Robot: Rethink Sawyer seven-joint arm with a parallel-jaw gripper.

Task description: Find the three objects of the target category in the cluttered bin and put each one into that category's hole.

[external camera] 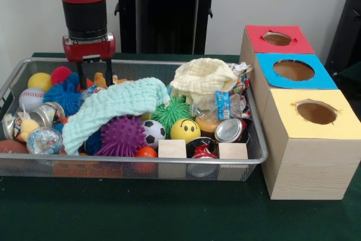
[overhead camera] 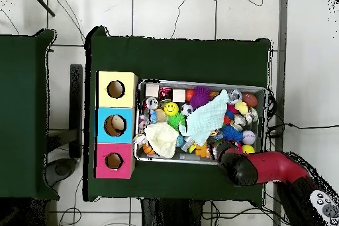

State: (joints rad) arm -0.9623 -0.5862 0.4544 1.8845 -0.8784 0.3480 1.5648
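The bin [external camera: 141,162] is a silver wire mesh tray full of clutter; it also shows in the overhead view [overhead camera: 198,82]. My gripper [external camera: 94,73] hangs into the bin's back left corner with its two black fingers apart. It is over an orange toy [external camera: 100,79], next to a blue spiky ball [external camera: 63,97] and a red pom [external camera: 60,74]. I see nothing held. Three wooden boxes stand right of the bin, each with a round hole: red top [external camera: 278,39], blue top [external camera: 293,70], yellow top [external camera: 316,114]. In the overhead view the arm's head [overhead camera: 240,167] hides the gripper.
In the bin lie a mint cloth [external camera: 113,105], a pale yellow cloth [external camera: 203,80], a purple spiky ball [external camera: 121,135], a green spiky ball [external camera: 171,111], a smiley ball [external camera: 185,130], a soccer ball [external camera: 153,132], a baseball [external camera: 31,99], wooden blocks [external camera: 172,149] and a crushed can [external camera: 229,130].
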